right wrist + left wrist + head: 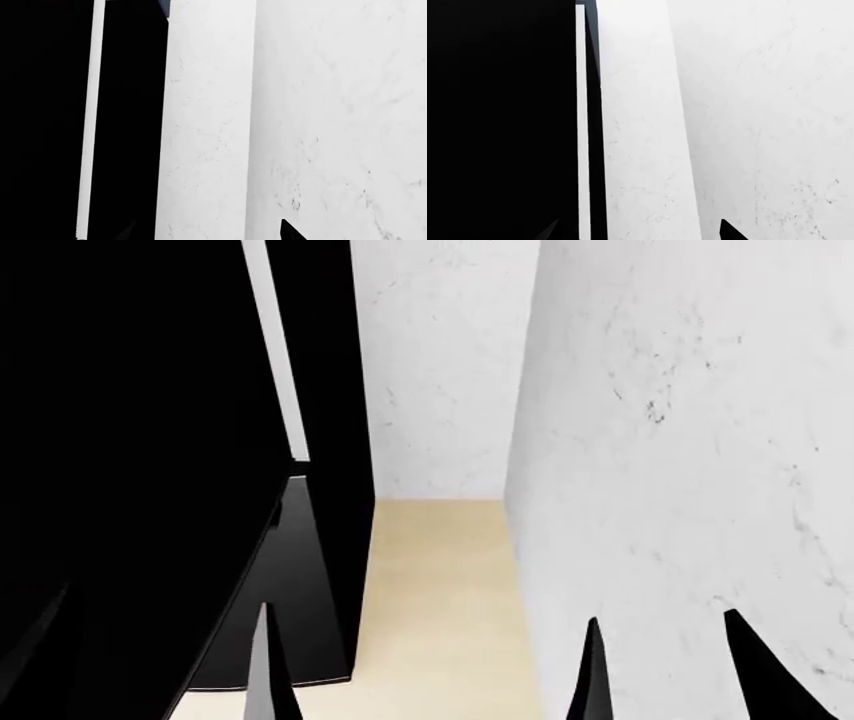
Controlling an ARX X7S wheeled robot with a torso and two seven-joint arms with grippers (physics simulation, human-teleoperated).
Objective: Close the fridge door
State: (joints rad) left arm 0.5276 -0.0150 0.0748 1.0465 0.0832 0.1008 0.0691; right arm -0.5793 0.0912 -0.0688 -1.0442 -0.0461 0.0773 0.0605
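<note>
Head view looks down a narrow gap between black appliance faces on the left and a white speckled wall (667,440) on the right, with a strip of pale tan floor (441,600) running between them to a white back wall. The fridge door (120,440) fills the left part of this view as a glossy black surface, and a thin pale vertical bar, its handle (274,350), runs down beside it. Whether the door stands ajar or flush cannot be told from these angles. Beyond the handle stands another black panel (327,440), reaching down to the floor.

At the bottom edge, two dark pointed fingertips of the right gripper (661,670) rise against the white wall, set apart from each other with wall showing between them, holding nothing. A grey pointed tip of the left gripper (274,670) shows against the black surface; its other finger is lost in the dark, so I cannot tell how its jaws stand.

Both wrist views show the same black face, the pale bar and white wall, with only a dark fingertip at the edge.

No brand, label or writing can be read on any surface.
</note>
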